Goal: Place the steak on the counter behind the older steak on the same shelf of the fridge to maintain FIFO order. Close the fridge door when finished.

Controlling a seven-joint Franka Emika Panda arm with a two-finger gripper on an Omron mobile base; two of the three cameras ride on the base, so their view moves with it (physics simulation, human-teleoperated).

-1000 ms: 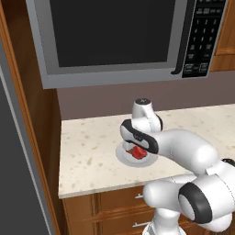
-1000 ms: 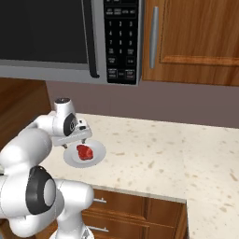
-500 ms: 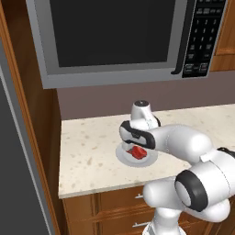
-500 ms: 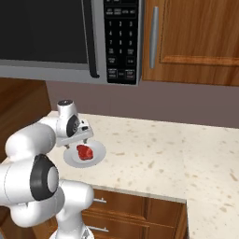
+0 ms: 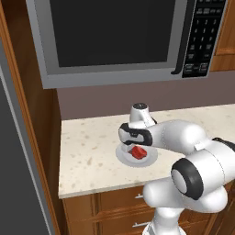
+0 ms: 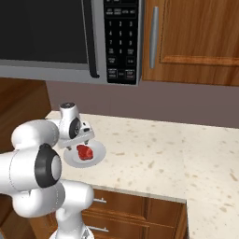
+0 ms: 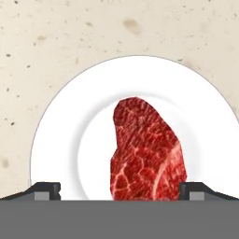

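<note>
The steak point(image 5: 139, 152) point(image 6: 84, 152), a red chunk of raw meat, lies on a white round plate point(image 5: 125, 159) point(image 6: 96, 158) on the beige speckled counter point(image 5: 87, 156) point(image 6: 163, 158). My gripper point(image 5: 134, 146) point(image 6: 80, 143) hangs just above the plate, pointing down and open. In the hand view the steak point(image 7: 147, 149) lies between the two dark fingertips point(image 7: 44, 189) of the gripper point(image 7: 120, 190), which stand wide on either side of it without touching it. The plate point(image 7: 60, 140) lies under them. A grey face of the fridge point(image 5: 13, 174) runs down the left edge.
A grey microwave point(image 5: 114, 36) point(image 6: 70, 32) hangs low over the counter, close above my hand. A brown wall cabinet point(image 6: 196, 37) is to its right and a wooden panel point(image 5: 41, 137) stands beside the fridge. Drawers point(image 6: 121, 210) sit under the counter edge.
The hand has stayed over the plate, almost still. The arm's elbow has swung away from the cameras. The jaws stay open.
</note>
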